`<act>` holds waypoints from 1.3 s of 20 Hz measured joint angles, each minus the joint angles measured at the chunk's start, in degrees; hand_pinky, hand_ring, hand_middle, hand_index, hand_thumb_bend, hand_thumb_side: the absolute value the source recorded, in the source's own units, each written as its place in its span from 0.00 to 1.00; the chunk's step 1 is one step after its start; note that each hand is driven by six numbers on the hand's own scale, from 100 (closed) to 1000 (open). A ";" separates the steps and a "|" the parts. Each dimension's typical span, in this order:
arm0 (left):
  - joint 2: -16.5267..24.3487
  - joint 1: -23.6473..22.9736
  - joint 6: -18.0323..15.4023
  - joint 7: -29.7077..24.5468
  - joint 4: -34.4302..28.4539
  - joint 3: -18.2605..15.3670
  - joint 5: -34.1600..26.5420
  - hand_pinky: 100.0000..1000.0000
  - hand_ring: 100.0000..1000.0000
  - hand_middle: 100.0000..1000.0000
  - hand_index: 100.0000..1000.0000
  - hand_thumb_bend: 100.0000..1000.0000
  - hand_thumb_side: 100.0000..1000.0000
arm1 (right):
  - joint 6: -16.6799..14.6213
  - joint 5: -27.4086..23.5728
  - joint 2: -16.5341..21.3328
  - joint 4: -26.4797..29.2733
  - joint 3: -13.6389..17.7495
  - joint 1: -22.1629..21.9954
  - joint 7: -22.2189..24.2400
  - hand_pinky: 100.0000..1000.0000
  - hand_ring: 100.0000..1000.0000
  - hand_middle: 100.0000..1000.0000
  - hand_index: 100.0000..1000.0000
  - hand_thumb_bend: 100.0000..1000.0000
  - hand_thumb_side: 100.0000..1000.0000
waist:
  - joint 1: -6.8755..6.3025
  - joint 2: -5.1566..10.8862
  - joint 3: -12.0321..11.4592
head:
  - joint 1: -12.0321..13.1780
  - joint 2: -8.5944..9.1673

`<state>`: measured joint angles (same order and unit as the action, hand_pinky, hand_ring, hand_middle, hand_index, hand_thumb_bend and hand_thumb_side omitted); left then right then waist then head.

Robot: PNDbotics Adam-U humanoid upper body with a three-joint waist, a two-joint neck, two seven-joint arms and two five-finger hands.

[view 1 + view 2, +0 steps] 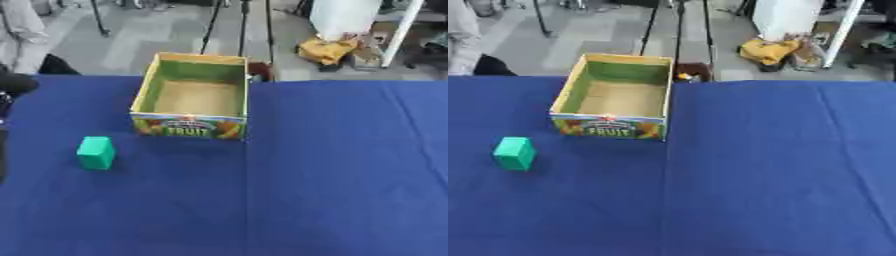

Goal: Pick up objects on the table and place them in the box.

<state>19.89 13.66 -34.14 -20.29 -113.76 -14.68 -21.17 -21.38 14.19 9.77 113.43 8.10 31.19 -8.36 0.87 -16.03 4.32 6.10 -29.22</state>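
Green block [95, 152], open box [192, 95] behind

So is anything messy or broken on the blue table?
Nothing stands out. The green block stands upright on the blue tablecloth, left of and nearer than the cardboard fruit box, not touching it. The box sits upright and looks empty.
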 measured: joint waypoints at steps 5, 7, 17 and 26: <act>6.21 -3.53 -3.66 1.84 0.00 -0.17 3.05 0.76 0.75 0.77 0.99 0.00 0.84 | 0.03 0.24 0.08 0.00 -0.02 -0.35 0.01 0.80 0.87 0.56 0.82 0.00 1.00 | -0.64 0.27 -0.13 | 0.48 -0.46; 9.71 -5.19 -5.10 3.09 0.00 -0.49 6.48 0.77 0.77 0.79 1.00 0.00 0.84 | 0.04 0.30 0.11 0.00 -0.03 -0.45 0.02 0.80 0.87 0.56 0.82 0.00 1.00 | -0.78 0.36 -0.11 | 0.79 -0.46; 24.67 -12.13 -5.03 8.37 0.00 0.96 36.18 0.79 0.84 0.87 1.00 0.00 0.81 | 0.12 0.31 0.55 0.00 -0.25 -0.45 0.34 0.80 0.86 0.55 0.82 0.00 1.00 | -0.81 0.52 0.56 | 1.42 -0.46; 31.36 -14.94 2.19 12.14 0.00 4.54 45.82 0.84 0.90 0.96 1.00 0.00 0.79 | 0.12 0.31 0.60 0.00 -0.40 -0.45 0.70 0.81 0.87 0.55 0.82 0.00 1.00 | -1.26 0.52 0.95 | 1.50 -0.45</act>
<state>51.26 -1.28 -31.95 -8.15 -113.77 -10.14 24.64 -21.26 14.50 10.37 113.43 7.70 30.74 -7.66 -0.40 -15.52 5.28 7.60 -29.68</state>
